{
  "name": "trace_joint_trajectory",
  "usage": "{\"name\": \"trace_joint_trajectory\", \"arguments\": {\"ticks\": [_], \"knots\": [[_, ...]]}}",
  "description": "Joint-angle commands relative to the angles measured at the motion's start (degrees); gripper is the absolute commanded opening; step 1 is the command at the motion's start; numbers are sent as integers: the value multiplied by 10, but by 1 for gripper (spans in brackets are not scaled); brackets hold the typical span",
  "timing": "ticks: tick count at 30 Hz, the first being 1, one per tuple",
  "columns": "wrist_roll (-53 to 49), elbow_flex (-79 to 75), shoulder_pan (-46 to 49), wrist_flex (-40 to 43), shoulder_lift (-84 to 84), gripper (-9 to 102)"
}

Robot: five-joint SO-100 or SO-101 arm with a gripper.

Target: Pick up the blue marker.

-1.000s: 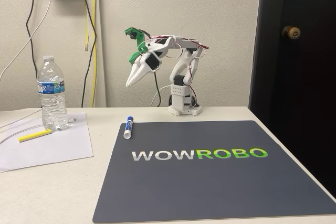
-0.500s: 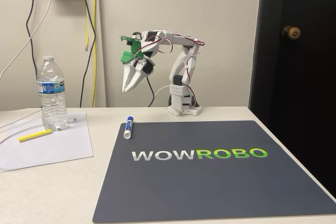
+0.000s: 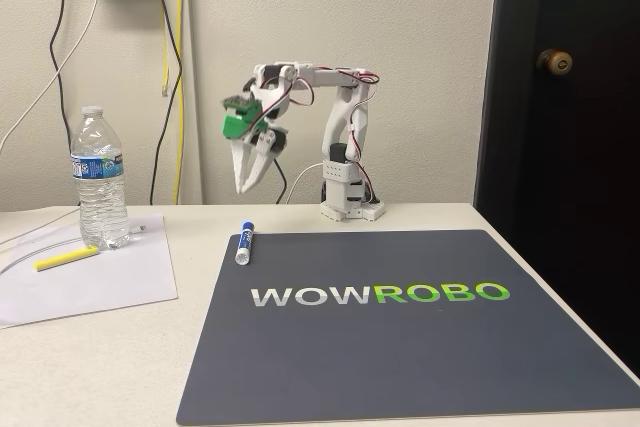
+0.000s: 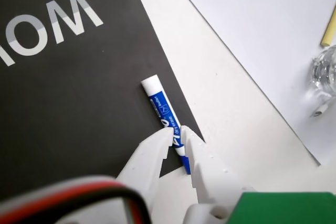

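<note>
The blue marker (image 3: 243, 242) lies flat on the far left corner of the dark mat (image 3: 400, 347), pointing away from the camera. My gripper (image 3: 243, 187) hangs in the air above and slightly behind it, fingers pointing down. In the wrist view the blue marker (image 4: 165, 111) is a blue barrel with white print, and its blue end runs under the gap of my gripper (image 4: 178, 132). The white fingers stand a narrow gap apart with nothing held between them. The marker rests on the mat's edge.
A water bottle (image 3: 100, 182) and a yellow stick (image 3: 67, 259) sit on a white paper sheet (image 3: 110, 282) left of the mat. Cables hang down the wall behind. A dark door (image 3: 560, 97) stands at the right. The arm's base (image 3: 350, 209) is behind the mat.
The arm has swung left and reached forward and down, so the gripper's tips are now lower and nearer the marker. The marker has not moved.
</note>
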Motion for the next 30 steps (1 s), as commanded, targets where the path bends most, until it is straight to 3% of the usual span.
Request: {"name": "trace_joint_trajectory", "arguments": {"ticks": [1,14,30], "knots": [[-15,-27,-1,-5,-11,5],[-103,-27,13,-18,-73,20],[-253,-149,64,32,-205,25]]}}
